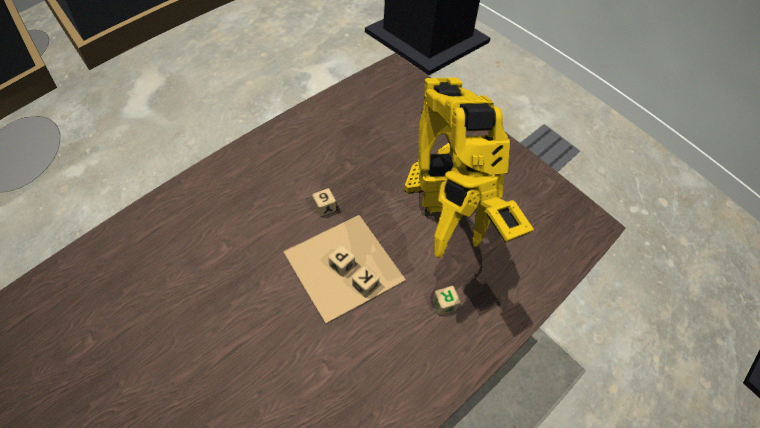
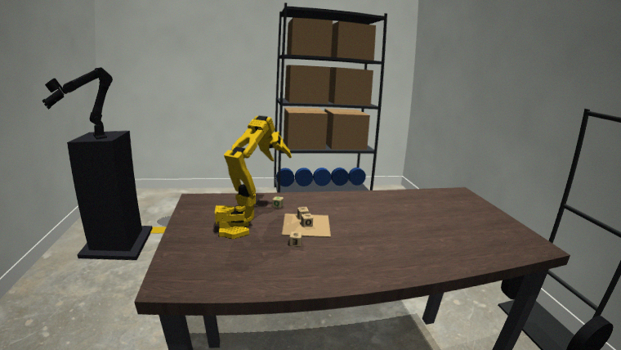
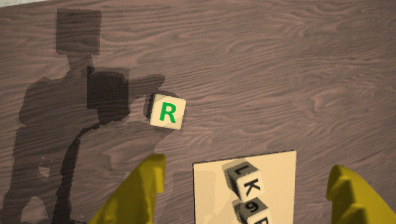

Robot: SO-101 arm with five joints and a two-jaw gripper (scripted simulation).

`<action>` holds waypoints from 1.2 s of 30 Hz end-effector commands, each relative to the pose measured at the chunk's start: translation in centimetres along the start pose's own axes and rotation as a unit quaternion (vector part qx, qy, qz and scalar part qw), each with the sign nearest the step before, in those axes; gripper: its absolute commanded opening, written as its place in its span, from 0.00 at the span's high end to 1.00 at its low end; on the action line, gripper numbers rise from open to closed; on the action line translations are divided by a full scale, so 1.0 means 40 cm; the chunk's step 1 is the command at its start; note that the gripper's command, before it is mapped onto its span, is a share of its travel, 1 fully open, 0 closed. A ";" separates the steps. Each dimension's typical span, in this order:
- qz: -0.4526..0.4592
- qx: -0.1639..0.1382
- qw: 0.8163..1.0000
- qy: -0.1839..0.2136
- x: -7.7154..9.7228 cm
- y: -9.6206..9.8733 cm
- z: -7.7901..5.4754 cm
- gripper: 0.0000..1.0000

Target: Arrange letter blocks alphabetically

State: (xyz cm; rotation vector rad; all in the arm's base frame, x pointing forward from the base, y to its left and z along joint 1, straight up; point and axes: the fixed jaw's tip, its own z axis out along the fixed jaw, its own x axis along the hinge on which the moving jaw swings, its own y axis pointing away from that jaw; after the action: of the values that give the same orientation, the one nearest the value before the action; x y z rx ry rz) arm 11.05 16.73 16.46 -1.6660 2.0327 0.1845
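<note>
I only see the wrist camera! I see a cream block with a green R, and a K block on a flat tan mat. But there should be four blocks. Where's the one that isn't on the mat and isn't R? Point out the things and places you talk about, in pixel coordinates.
Observer: The top view shows it: a cream block with a black 6 on top (image 1: 323, 197) (image 2: 295, 239), off the mat (image 1: 308, 276) (image 2: 319, 230) (image 3: 280, 170), beside the edge nearer the P block (image 1: 341, 260) (image 2: 306, 220) (image 3: 256, 218).
Operator: My picture cuts off the P block! Is it all on the mat?
Observer: Yes, the top view shows it wholly inside the edges.
Operator: Is my gripper down low?
Observer: No, the exterior view shows the yellow gripper (image 1: 457, 249) (image 2: 281, 157) (image 3: 247, 166) well above the table.
</note>
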 end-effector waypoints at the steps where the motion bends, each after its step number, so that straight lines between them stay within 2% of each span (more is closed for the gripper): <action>1: -0.053 0.025 0.997 -0.045 -0.018 -0.013 -0.032 0.65; 6: -0.137 0.030 0.989 -0.042 -0.011 -0.015 -0.027 0.65; 8: -0.137 0.030 0.989 -0.042 -0.011 -0.015 -0.027 0.65; 14: -0.250 0.036 0.967 -0.037 0.000 -0.018 -0.020 0.65; 23: -0.413 0.044 0.909 -0.027 0.015 -0.025 -0.010 0.65; 25: -0.413 0.044 0.909 -0.027 0.015 -0.025 -0.010 0.65; 36: -0.558 0.050 0.828 -0.017 0.028 -0.033 0.000 0.65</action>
State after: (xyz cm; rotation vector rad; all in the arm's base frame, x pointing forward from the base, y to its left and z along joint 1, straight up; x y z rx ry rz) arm 11.75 15.33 14.61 -2.4892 0.8597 -0.2244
